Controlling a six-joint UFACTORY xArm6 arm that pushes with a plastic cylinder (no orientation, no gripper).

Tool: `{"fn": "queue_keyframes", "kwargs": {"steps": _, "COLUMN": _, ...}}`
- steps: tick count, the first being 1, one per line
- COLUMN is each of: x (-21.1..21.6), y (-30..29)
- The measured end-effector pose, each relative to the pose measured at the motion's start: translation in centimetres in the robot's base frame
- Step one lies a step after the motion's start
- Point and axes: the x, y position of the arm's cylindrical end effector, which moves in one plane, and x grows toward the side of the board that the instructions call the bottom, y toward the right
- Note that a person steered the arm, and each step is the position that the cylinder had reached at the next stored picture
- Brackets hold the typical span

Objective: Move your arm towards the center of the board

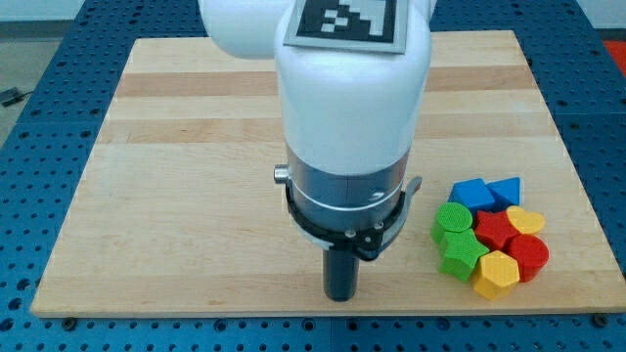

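My tip [339, 295] rests on the wooden board [176, 196] near the view's bottom edge, a little right of the middle. The white arm body [347, 108] rises above it and hides part of the board's middle. A tight cluster of blocks lies to the tip's right: a blue cube [472, 194], a blue triangle [507, 191], a green cylinder [452, 218], a green star-like block [462, 253], a red star-like block [495, 231], a red cylinder [529, 255], a yellow heart-like block [526, 221] and a yellow hexagon [495, 273]. The tip is apart from them.
The board lies on a blue perforated table [39, 117]. A black-and-white marker tag [349, 20] sits on top of the arm.
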Motion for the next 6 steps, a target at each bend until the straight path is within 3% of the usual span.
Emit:
{"fn": "queue_keyframes", "kwargs": {"steps": 2, "x": -0.6, "y": 0.0}}
{"fn": "queue_keyframes", "kwargs": {"steps": 5, "x": -11.8, "y": 0.1}}
{"fn": "queue_keyframes", "kwargs": {"steps": 6, "x": -16.6, "y": 5.5}}
